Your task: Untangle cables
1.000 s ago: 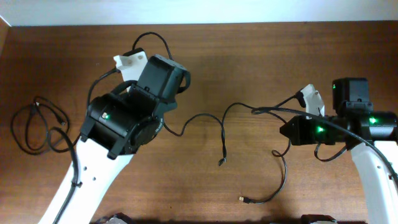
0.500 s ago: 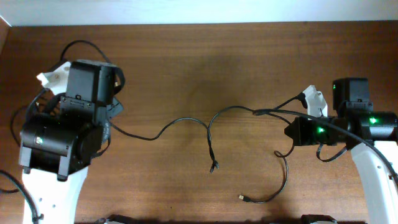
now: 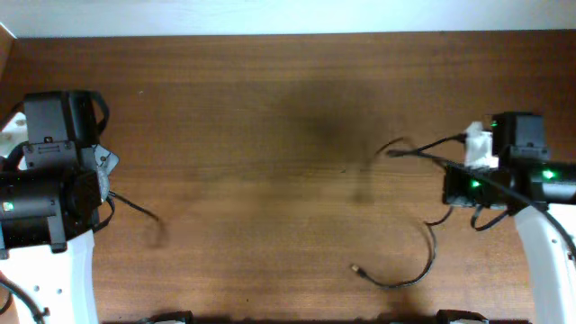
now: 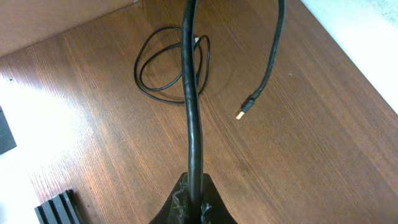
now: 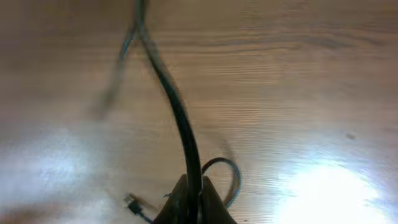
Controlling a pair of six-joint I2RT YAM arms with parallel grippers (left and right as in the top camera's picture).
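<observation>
Pinching one black cable (image 4: 189,93) between fingers pressed together, the left pincer (image 4: 194,202) sits at the bottom of the left wrist view. The cable runs straight away from it. Beyond, on the desk (image 4: 93,143), lies a separate coil (image 4: 138,70). Near the coil is a strand ending in a metal-tipped plug (image 4: 242,113). Whether that strand belongs to the held cable cannot be told.

The right pincer (image 5: 193,200) likewise clamps a second cable (image 5: 177,118), which leads off toward the blurred far side of its view.

Change: one second ago the two held cables met in a linked run across the middle of the desk, with the left arm (image 3: 49,193) near centre-left. Half a second ago that arm had moved left and the run was drawn out. Now the arm stands at the far left edge and the middle of the desk carries no cable. Only a short tail (image 3: 135,209) trails beside the arm, well apart from the second cable's loop and end plug (image 3: 354,267) at lower right.

Judgement: the pull has parted the two cables, so this pair appears separated. The strands close to the right pincer are too fine to tell whether any crossing remains.
</observation>
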